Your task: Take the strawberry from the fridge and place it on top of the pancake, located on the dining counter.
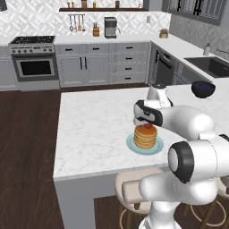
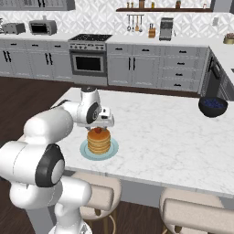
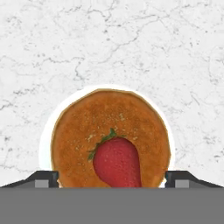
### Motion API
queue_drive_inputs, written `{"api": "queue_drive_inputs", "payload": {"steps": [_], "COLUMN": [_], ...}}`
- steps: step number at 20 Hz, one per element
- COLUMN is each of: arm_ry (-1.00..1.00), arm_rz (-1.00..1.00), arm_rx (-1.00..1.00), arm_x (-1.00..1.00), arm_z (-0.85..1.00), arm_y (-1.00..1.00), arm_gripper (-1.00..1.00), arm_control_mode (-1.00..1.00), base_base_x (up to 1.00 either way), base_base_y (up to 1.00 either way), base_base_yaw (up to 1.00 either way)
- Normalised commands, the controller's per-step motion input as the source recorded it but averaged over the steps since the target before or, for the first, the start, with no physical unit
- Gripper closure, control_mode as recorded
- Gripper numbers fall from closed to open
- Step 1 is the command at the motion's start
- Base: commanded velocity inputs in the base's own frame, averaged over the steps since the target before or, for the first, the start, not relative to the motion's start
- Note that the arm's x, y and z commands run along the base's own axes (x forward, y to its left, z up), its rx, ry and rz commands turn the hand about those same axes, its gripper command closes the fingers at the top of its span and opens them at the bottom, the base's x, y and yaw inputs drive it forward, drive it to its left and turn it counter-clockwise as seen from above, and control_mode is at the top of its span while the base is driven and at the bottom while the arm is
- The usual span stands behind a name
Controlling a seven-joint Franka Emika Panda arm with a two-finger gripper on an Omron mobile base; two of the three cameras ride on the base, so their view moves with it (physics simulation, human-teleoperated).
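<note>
The strawberry (image 3: 117, 162), red with a green leafy top, lies on the top of the pancake (image 3: 109, 127), a golden-brown stack on a pale teal plate (image 1: 132, 145). The plate stands near the front of the white marble dining counter (image 1: 89, 129). My gripper (image 3: 111, 181) hangs just above the stack, open, its two fingertips (image 3: 43, 178) wide apart on either side of the fruit and not touching it. From the sides, the strawberry (image 1: 147, 125) (image 2: 97, 130) sits right under the gripper (image 1: 144, 120) (image 2: 98, 124). The fridge is out of view.
A dark blue bowl (image 1: 203, 89) (image 2: 212, 106) stands at the counter's far right. Padded stools (image 1: 134, 192) (image 2: 192, 215) stand below the front edge. Across the floor stand a stove (image 1: 33, 58) and grey wall cabinets (image 1: 112, 62), and a sink (image 1: 210, 66) sits in the right wall counter.
</note>
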Motion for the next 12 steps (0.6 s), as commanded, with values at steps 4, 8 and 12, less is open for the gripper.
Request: {"api": "queue_drive_inputs", "payload": {"steps": [4, 8, 12], "arm_ry": [-0.01, 0.00, 0.00], "arm_rz": [0.00, 0.00, 0.00], "arm_rx": [-0.09, -0.04, -0.06], "arm_x": [-0.20, -0.87, -1.00], "arm_z": [0.53, 0.60, 0.37], "arm_y": [0.20, 0.62, 0.99], "arm_gripper": [-1.00, -1.00, -1.00], "arm_control_mode": [-1.00, -1.00, -1.00], "base_base_x": [0.00, 0.00, 0.00], "base_base_y": [0.00, 0.00, 0.00], "base_base_yaw": [0.00, 0.00, 0.00]}}
